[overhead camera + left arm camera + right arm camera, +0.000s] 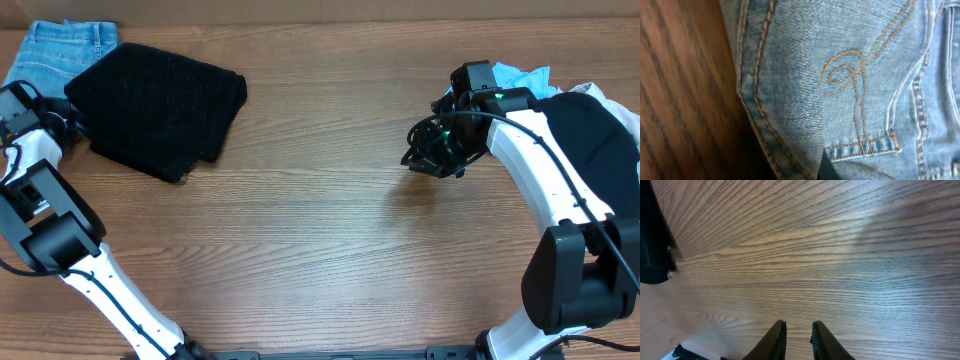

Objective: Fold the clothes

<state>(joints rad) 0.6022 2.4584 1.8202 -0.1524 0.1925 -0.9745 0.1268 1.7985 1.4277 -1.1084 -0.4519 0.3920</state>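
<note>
Looking down from overhead: left hand [52, 118] sits at the far corner of the counter [320, 250]. The jeans [65, 50] lie just beyond it and a folded black knit [160, 105] is right against its inner side. The hand is dark against dark cloth, so I cannot tell whether it is spread or pressed together. Right hand [418, 156] hangs over bare wood, nothing in it. Behind it lie a light blue cloth [522, 76] and, further out past its arm, a dark heap [600, 130] with a white edge showing.

Left wrist view: denim fills nearly the whole frame, very close under the hand. Jeans [850, 90] show orange seam stitching, a looped pocket design and a bar-tacked corner. A strip of counter [685, 90] runs along one side of the hem. Only a dark fingertip shows, so the grip is unreadable here.

Right wrist view: right hand [797, 326] has its fingers [775, 341] partly open, a clear gap between, pinching nothing. Ahead of them is only counter [815, 255] grain. A dark shape [652, 240] is cut off at the edge, possibly cloth; too cropped to say.
</note>
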